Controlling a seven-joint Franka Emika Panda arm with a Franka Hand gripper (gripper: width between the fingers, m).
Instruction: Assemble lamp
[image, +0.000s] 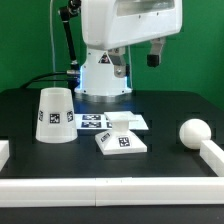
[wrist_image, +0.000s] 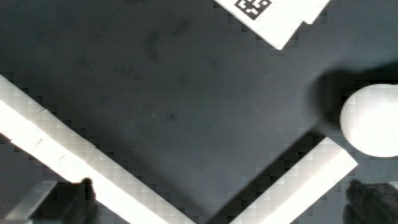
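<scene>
The shade (image: 55, 115), base (image: 121, 142) and bulb (image: 194, 131) are seen as smooth white plastic, the bulb faintly glossy. The table (image: 160, 165) is finished in matt black, lightly scuffed.

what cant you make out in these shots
- bulb: the exterior view shows only its round head; the wrist view's edge cuts it off.
- tagged white corner: cut by the wrist view's edge; base or marker board, cannot tell.
- shade: inside hidden by its own wall, exterior view.
- claw: wrist view shows only fingertips.
</scene>
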